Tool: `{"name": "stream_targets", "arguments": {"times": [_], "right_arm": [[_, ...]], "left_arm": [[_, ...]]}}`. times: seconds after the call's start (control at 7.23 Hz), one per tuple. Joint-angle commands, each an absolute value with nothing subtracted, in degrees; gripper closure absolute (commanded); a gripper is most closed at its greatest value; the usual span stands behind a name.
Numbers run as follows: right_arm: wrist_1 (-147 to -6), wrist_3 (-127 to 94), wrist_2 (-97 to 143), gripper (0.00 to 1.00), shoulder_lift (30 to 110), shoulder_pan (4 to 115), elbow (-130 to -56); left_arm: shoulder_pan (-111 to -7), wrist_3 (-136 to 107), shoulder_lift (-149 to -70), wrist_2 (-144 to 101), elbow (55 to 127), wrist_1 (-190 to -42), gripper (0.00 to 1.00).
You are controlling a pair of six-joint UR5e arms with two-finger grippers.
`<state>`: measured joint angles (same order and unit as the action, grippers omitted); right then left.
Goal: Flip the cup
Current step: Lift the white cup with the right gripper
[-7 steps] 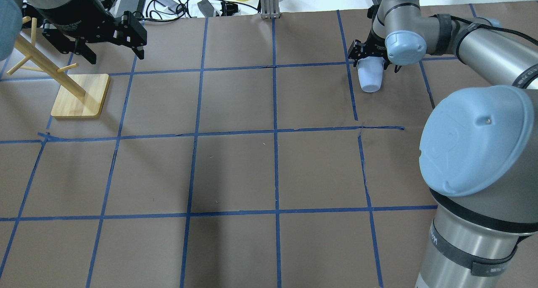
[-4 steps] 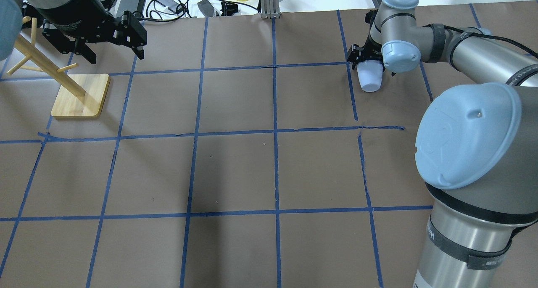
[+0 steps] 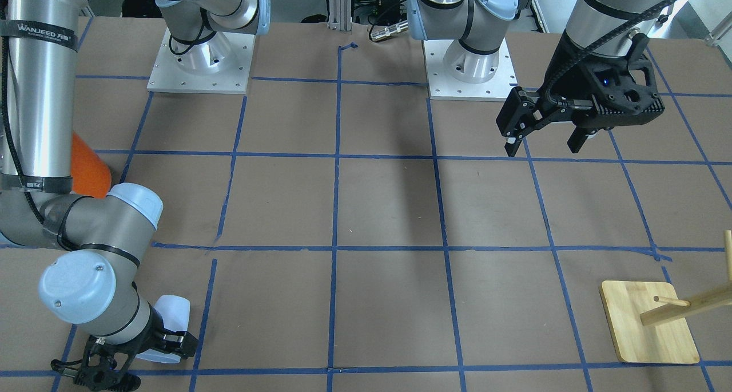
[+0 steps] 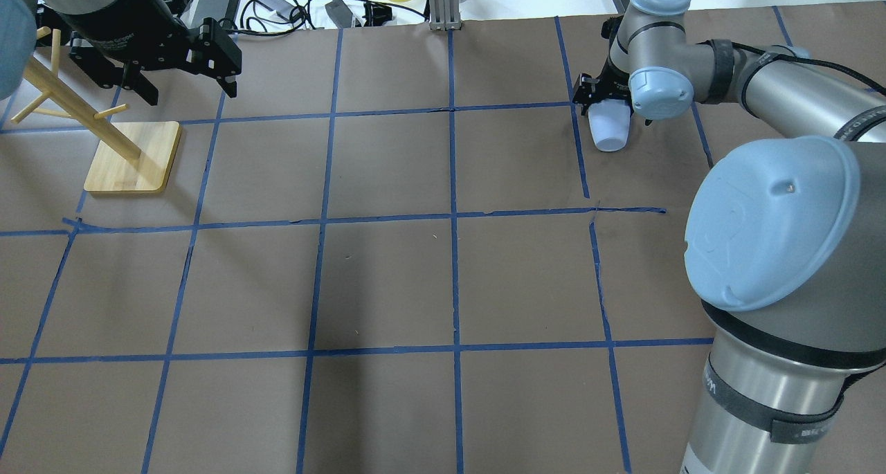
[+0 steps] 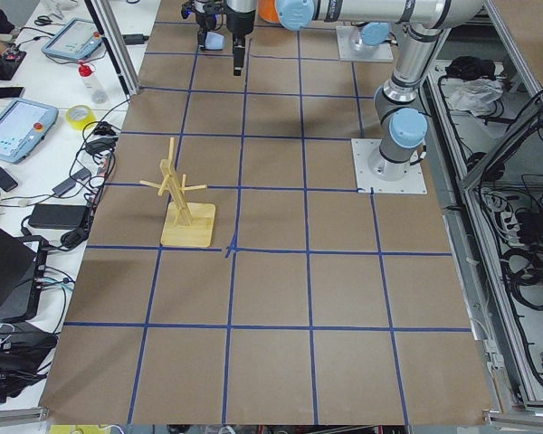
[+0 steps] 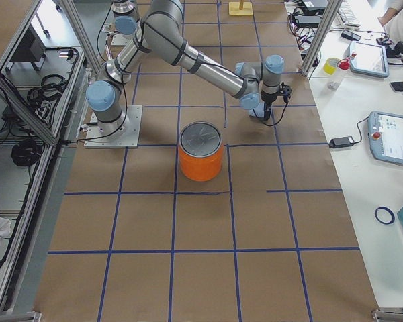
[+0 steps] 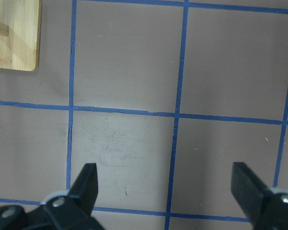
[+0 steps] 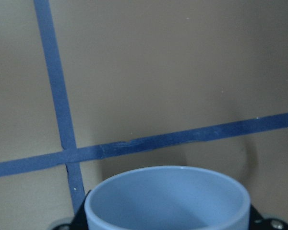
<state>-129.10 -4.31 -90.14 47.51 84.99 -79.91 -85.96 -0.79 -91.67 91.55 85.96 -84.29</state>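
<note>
Cup (image 4: 609, 129): small tumbler of pale blue-white plastic, smooth, plain, tapered, without handle. Being clamped near the wide rim by the right gripper (image 4: 610, 108), black fingers (image 4: 583, 90) closing on opposite sides of the wall. Upright, with the narrow closed base toward the robot's side in the overhead view. Round open mouth and thin even rim at the bottom of the right wrist view, matte interior. Contact between cup and worktop (image 4: 387, 280): cannot tell.

Position: far right part of the worktop, just right of a blue tape line and just below a tape crossing.

Worktop surface: flat brown paper, matte, divided into large squares by blue tape, slightly wrinkled at some joints.

Left gripper (image 3: 543, 147): black, angular, spread wide with nothing between the fingers, hanging above the worktop at the far left. Bare paper and tape grid between the two tips in the left wrist view.

Wooden stand (image 4: 131, 159): pale bamboo, rounded square base plate, slanted post with thin round pegs, just beside the left gripper, well apart from the cup.

Orange can (image 6: 201, 153): large cylinder, silver lid, upright, near the right arm's base.
</note>
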Motion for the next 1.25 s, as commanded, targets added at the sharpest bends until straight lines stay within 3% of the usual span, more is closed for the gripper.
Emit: {"name": "stream_targets", "arguments": {"times": [0.0, 0.28, 0.83, 1.11], "right_arm": [[-127.3, -4.3, -90.4, 0.73, 48.6, 85.0, -79.9], [-125.4, -4.3, -90.1, 0.78, 49.8, 85.0, -80.9], [-121.1, -3.9, -90.8, 1.00, 56.2, 89.1, -81.2], [-119.7, -1.6, -90.0, 1.00, 59.3, 96.6, -81.7]], "left_arm": [[-86.0, -0.8, -91.7, 91.6, 86.0, -84.3, 0.00], [-86.0, -0.8, -91.8, 91.6, 86.0, -84.3, 0.00], [-86.0, -0.8, -91.7, 91.5, 86.0, -84.3, 0.00], [-86.0, -0.8, -91.7, 91.4, 86.0, -84.3, 0.00]]}}
